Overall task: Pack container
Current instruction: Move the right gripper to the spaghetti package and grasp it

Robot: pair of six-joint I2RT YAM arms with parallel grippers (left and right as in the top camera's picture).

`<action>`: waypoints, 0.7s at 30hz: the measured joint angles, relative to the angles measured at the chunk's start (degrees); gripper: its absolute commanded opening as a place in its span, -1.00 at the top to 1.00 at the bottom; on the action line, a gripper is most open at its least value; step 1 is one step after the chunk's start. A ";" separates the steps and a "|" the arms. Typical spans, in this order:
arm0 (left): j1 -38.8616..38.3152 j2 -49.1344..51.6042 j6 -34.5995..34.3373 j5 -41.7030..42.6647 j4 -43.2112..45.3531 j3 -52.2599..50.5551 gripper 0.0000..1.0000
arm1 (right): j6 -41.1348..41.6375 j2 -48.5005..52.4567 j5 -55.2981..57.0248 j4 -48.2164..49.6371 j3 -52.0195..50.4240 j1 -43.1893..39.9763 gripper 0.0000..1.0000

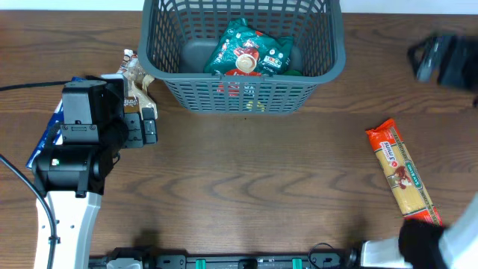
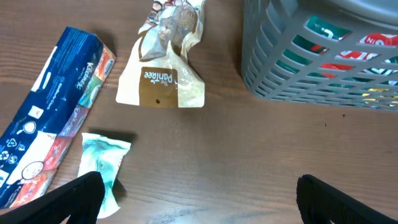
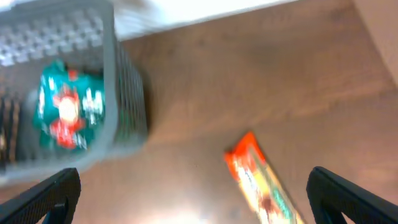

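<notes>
The dark grey slotted container (image 1: 337, 52) stands at the back middle of the table with green and red food packets (image 1: 250, 48) lying in it. My left gripper (image 1: 151, 124) hovers open over bare wood left of it, fingers wide apart in the left wrist view (image 2: 199, 202). A beige snack packet (image 2: 163, 74), a blue packet (image 2: 53, 106) and a small teal packet (image 2: 102, 158) lie ahead of it. My right gripper (image 3: 196, 199) is open and high up, its view blurred, with an orange pasta packet (image 3: 261, 183) below and the container (image 3: 127, 106) to its left.
The orange pasta packet (image 1: 403, 175) lies slantwise on the right side of the table. A blurred dark part of the right arm (image 1: 447, 60) shows at the back right. The left arm's body (image 1: 75, 149) covers part of the blue packet (image 1: 45, 138).
</notes>
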 measured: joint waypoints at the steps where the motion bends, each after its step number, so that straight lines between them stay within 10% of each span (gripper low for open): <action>1: -0.02 0.00 0.00 0.00 0.00 0.00 -0.97 | -0.24 -2.40 0.42 0.55 -3.91 -0.02 -0.99; 11: 0.00 0.00 0.00 0.00 1.99 0.04 -0.97 | -2.69 -18.23 12.41 1.70 -43.69 -0.02 -0.99; 21: 0.00 0.00 0.00 0.00 2.27 0.04 -0.97 | -16.35 -13.31 17.79 17.90 -58.03 -1.66 -0.93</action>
